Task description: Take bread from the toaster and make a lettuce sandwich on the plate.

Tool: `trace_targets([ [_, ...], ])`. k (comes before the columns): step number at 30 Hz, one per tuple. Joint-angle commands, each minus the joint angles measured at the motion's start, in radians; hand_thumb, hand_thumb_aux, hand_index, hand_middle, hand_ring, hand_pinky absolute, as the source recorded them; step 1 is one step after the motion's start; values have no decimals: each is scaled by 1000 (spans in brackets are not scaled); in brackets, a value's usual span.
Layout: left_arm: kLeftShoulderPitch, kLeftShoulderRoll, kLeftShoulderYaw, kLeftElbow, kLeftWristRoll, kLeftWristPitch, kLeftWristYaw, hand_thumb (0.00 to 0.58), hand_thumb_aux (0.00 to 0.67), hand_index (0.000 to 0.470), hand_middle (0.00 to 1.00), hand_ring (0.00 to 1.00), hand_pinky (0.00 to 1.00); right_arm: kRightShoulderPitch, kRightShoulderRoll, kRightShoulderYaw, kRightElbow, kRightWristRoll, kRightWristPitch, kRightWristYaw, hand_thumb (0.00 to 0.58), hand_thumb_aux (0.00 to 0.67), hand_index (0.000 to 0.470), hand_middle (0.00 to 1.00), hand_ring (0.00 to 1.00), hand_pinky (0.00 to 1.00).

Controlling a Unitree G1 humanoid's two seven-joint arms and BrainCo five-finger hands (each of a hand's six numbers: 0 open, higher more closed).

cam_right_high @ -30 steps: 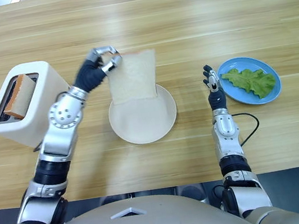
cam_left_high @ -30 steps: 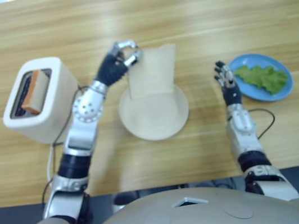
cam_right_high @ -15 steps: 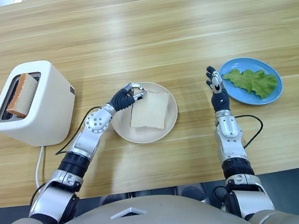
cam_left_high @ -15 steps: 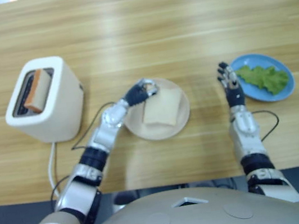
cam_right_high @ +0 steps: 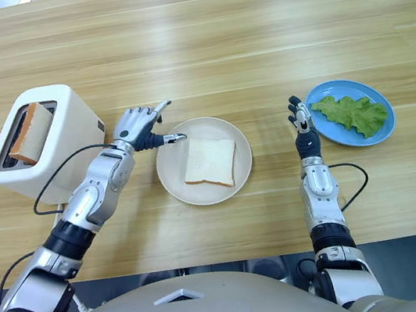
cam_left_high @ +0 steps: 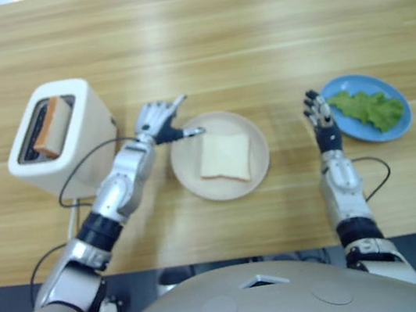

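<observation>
Now we see the wooden table [cam_right_high: 251, 30] bearing everything. Well left of the plate [cam_right_high: 173, 185] stands the white toaster [cam_right_high: 72, 146], with a browned slice [cam_right_high: 28, 133] upright in its slot. Right of the plate lies a blue dish [cam_right_high: 329, 132] with the lettuce [cam_right_high: 350, 114] on it. On the plate itself a white bread slice [cam_right_high: 209, 162] lies flat. Our left hand [cam_right_high: 136, 126] is just left of the plate's rim, fingers spread, holding nothing. Our right hand [cam_right_high: 300, 121] stands between the plate and the dish, fingers straight, empty.
</observation>
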Motion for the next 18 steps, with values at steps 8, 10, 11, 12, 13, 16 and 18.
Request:
trace_targets([
  [8,119,22,223,-316,-131,-43,-22,0,0,0,0,0,0,71,-80,-9,-397,-73,19,1,0,0,0,0,0,0],
  [10,144,-32,245,-265,-256,-71,-19,0,0,0,0,0,0,83,-141,-38,-563,-103,53,7,0,0,0,0,0,0],
  [11,162,-89,265,-231,-384,-89,-37,0,0,0,0,0,0,90,-181,-64,-642,-135,73,9,0,0,0,0,0,0],
  [12,183,-155,285,-197,-503,-102,-44,0,0,0,0,0,0,101,-226,-101,-705,-183,86,8,0,0,0,0,0,0],
  [13,202,-200,292,-166,-576,-119,-41,0,0,0,0,0,0,111,-272,-136,-745,-240,94,8,0,0,0,0,0,0],
  [16,263,-313,311,-82,-716,-173,-31,0,0,0,0,0,0,123,-418,-212,-740,-404,120,-8,0,0,0,0,0,0],
  [18,297,-371,322,-32,-806,-197,-38,0,0,0,0,0,0,123,-510,-239,-674,-521,136,-46,0,0,0,0,0,0],
])
